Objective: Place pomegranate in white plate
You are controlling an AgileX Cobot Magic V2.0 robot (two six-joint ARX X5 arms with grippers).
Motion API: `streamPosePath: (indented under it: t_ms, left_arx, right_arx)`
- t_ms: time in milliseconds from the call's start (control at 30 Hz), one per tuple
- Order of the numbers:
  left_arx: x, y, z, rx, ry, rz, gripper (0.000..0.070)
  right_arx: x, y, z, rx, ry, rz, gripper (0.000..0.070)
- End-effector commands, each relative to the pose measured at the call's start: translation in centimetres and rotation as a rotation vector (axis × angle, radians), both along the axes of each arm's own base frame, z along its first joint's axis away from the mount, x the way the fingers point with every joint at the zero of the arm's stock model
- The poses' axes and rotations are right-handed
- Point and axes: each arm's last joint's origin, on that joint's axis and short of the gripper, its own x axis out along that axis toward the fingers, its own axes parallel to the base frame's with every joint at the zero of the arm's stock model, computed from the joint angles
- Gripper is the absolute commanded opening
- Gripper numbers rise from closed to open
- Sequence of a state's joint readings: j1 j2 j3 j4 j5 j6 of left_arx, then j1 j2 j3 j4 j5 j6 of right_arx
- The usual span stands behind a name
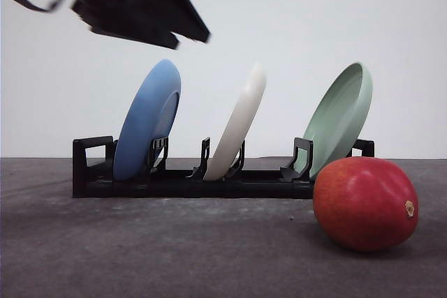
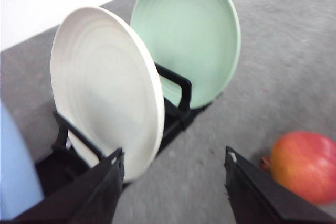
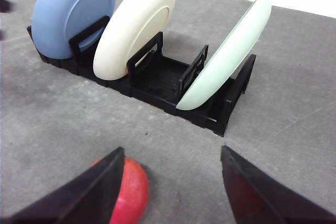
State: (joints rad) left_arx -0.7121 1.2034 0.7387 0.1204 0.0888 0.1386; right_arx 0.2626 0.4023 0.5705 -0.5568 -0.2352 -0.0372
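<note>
Plain white wall [image 1: 293,26] behind grey matte tabletop [image 1: 154,249].

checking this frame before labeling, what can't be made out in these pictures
- Pomegranate: in the right wrist view a gripper finger hides most of it.
- Blue plate: cut off by the picture edge in the left wrist view.
- White plate: its lower edge sits behind the black rack and a finger of the left gripper.
- Dark arm part at the top of the front view: blurred and cropped.

Bright, even light against a white wall, soft shadow under the pomegranate [image 1: 365,202], mild sheen on its skin, left arm [image 1: 133,1] motion-blurred overhead, left wrist view soft and blurred, white plate [image 2: 105,90] nearly washed out.
</note>
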Motion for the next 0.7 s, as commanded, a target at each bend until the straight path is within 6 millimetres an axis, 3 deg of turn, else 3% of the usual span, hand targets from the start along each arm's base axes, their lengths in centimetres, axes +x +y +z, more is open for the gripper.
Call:
streamPosePath:
  t_ms: [0,400,667]
  left_arx:
    - [0.6,-1.1,0.5,-0.026,-0.017,0.006,0.0364]
    - [5.7,-6.5,-1.3,0.020,0.050,0.070,0.0364]
    - [8.3,-8.7,-3.5,0.080,0.070,0.136,0.0360]
  right_arx:
    - [-0.1,0.0,0.6,0.010,-0.024,0.005,0.0373]
    - [-0.1,0.0,0.6,0.006,-0.026,0.007,0.0373]
    - [-0.1,0.0,0.6,0.004,-0.027,0.007,0.0373]
